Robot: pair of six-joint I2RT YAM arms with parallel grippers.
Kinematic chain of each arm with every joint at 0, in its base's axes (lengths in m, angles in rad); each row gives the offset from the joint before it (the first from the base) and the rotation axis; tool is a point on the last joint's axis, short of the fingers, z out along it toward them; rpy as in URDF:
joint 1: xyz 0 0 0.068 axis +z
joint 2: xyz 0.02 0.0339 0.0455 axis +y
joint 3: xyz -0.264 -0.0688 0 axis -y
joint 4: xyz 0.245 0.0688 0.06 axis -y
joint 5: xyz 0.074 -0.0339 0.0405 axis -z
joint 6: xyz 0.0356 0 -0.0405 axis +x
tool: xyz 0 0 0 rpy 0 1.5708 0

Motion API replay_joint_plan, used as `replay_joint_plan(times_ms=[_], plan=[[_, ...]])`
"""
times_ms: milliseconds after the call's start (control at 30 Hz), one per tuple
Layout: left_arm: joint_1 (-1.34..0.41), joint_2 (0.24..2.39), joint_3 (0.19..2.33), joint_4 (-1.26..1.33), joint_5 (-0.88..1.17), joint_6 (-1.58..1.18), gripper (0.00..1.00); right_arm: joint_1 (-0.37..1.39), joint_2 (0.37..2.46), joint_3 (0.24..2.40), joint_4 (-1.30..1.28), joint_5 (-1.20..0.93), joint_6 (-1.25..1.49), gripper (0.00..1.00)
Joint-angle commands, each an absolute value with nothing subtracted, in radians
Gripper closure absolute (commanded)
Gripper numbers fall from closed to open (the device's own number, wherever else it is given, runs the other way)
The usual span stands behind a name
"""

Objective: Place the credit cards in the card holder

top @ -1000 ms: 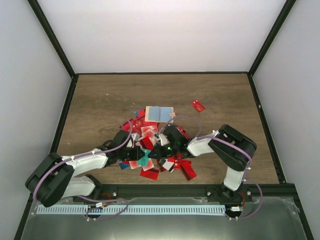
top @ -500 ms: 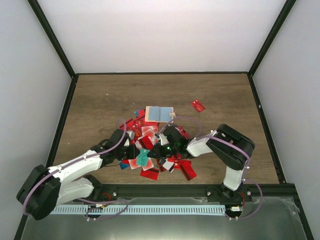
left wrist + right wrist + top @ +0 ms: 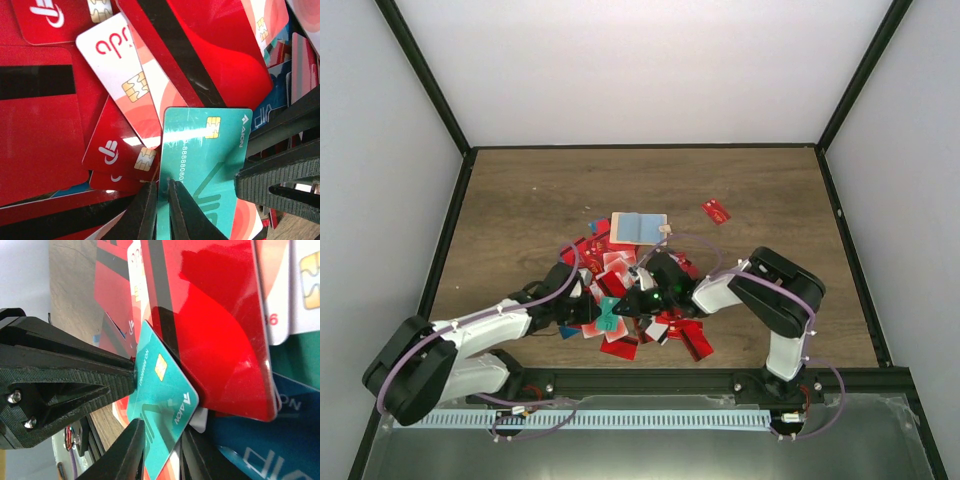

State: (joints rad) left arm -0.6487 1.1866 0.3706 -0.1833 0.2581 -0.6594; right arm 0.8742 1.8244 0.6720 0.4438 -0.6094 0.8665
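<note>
Credit cards [image 3: 616,262] heaped, card holder [image 3: 638,227] adjoining

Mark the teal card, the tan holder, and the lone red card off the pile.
teal plastic card [image 3: 205,167]: left wrist view, middle of its face.
flat tan rectangular card holder [image 3: 648,228]: top external view, its centre.
stray red plastic card [image 3: 716,211]: top external view, its centre.

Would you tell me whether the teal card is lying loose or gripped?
Gripped: the teal card sits pinched between the fingers of the left tool.

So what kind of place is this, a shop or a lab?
Most likely a robot test cell: a wood-grain table boxed in by plain white walls, a left arm and right arm bolted at its near edge, and a practice heap of credit cards.
</note>
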Motion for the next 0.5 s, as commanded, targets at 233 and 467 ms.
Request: replay_joint_plan(times_ms=[233,467], plan=[[-0.653,1.194,0.352,-0.156,0.301,-0.668,0.90,0.884,1.818,0.716,0.386,-0.563,0.826,0.85],[-0.657,1.161,0.370,-0.146,0.315,-0.658,0.86,0.883,1.769,0.707,0.331,-0.524,0.794,0.98]])
